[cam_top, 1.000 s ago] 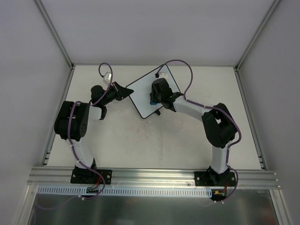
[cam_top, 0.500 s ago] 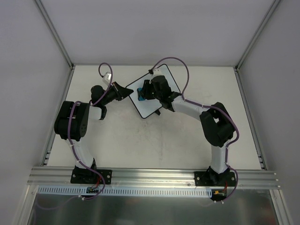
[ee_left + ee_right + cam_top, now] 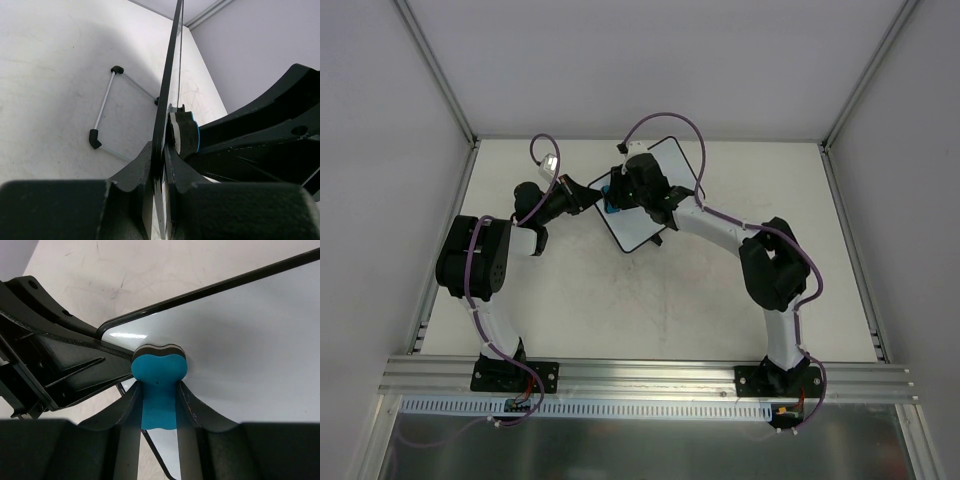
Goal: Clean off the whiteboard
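Note:
The whiteboard [image 3: 642, 222], white with a thin black frame, stands tilted at the back middle of the table. My left gripper [image 3: 592, 196] is shut on its left corner; in the left wrist view the board's edge [image 3: 167, 95] runs up between my fingers. My right gripper [image 3: 617, 194] is shut on the blue bone-shaped eraser [image 3: 159, 376], also seen from above [image 3: 610, 207], and presses it against the board face [image 3: 250, 340] near the left corner, close to the left gripper. No red marks show on the board face.
The board's wire stand with black feet [image 3: 102, 109] shows behind it on the table [image 3: 650, 300]. Grey walls enclose the back and sides. An aluminium rail [image 3: 650, 375] runs along the near edge.
My right gripper has slid the eraser leftward across the board, from its middle to its left corner. The left gripper and the board have held still.

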{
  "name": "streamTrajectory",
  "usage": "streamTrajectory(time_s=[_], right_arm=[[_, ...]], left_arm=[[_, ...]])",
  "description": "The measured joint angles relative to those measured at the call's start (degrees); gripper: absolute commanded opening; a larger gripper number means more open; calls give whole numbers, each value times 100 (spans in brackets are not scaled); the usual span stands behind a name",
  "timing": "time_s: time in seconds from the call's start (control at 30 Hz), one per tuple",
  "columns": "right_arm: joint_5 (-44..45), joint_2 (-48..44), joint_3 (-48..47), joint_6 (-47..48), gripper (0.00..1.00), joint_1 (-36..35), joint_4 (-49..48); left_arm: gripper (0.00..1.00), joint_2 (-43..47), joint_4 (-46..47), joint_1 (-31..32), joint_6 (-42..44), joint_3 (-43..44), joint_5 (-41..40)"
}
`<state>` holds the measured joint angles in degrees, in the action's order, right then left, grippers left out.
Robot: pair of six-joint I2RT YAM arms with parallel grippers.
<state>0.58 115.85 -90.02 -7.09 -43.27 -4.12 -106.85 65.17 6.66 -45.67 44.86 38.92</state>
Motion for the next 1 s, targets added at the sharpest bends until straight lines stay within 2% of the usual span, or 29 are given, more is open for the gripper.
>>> streamTrajectory(time_s=[0.37, 0.7, 1.0], right_arm=[[833, 210, -702, 343, 0, -116, 699], [973, 463, -1311, 492, 0, -107, 1198], [1095, 420, -1119, 496, 0, -179, 1073]], left_arm=[[0, 7, 11, 15, 2, 0, 15], [0, 15, 7, 15, 9, 0, 28], [0, 15, -39, 15, 11, 0, 26]])
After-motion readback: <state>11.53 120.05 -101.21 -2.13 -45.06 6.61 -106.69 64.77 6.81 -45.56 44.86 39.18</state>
